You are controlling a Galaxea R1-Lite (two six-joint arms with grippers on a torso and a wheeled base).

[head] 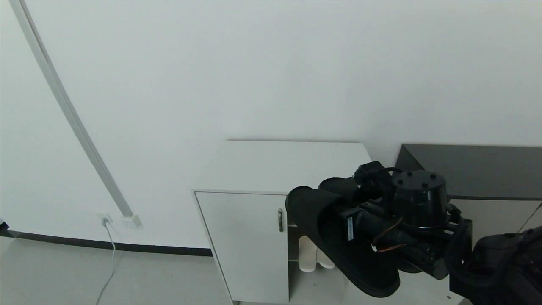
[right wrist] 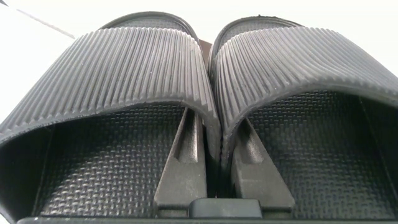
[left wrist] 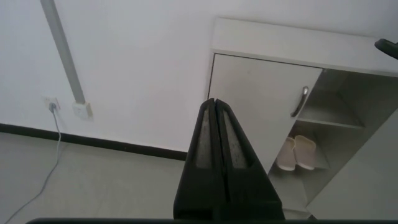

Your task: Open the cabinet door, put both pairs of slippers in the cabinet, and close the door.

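A white cabinet (head: 271, 169) stands against the wall. Its left door (head: 245, 241) is closed and its right side is open. A pair of white slippers (head: 307, 254) stands upright on the lower shelf, white slippers (left wrist: 297, 153) beside the door handle (left wrist: 300, 101). My right gripper (right wrist: 214, 143) is shut on a pair of black slippers (head: 322, 220), pinching their two inner walls together. It holds them in front of the open compartment, toes toward the cabinet. My left gripper (left wrist: 215, 109) hangs shut and empty, left of the cabinet and off the floor.
A dark low cabinet (head: 474, 169) adjoins the white one on the right. A wall socket with a trailing cable (head: 104, 220) and a slanted conduit (head: 72, 114) are at the left. Bare floor lies before the wall.
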